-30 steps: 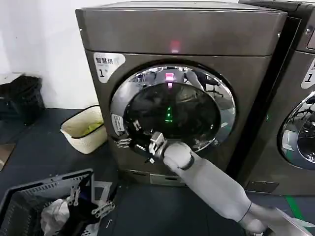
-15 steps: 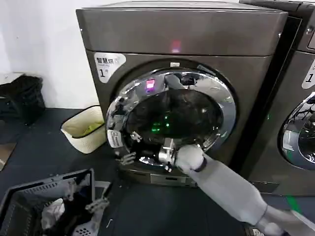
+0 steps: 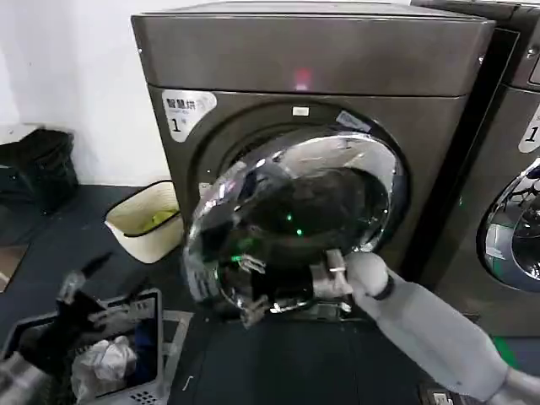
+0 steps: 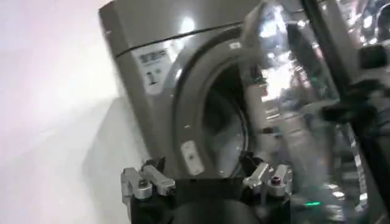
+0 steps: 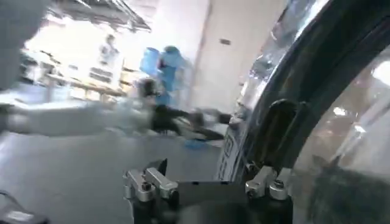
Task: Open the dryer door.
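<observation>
From the head view the dryer (image 3: 304, 126) fills the centre of the frame, and the dryer door (image 3: 287, 224) stands swung partway out from its opening, its chrome rim throwing back reflections around the dark glass. The right gripper (image 3: 331, 278) sits at the door's lower edge, just right of centre, seemingly hooked on the rim; its fingers are open, not clamped. The left wrist view adds what the head camera misses: the dark gap between the door (image 4: 292, 91) and the machine's front. The left gripper (image 3: 80, 291) hangs blurred at lower left, and its wrist view shows its fingers (image 4: 143, 181) set apart, holding nothing. Below it lies a grey crate (image 3: 143, 337) with crumpled white cloth (image 3: 105, 363) inside. A cream basket (image 3: 148, 221) left of the dryer holds something yellow-green.
</observation>
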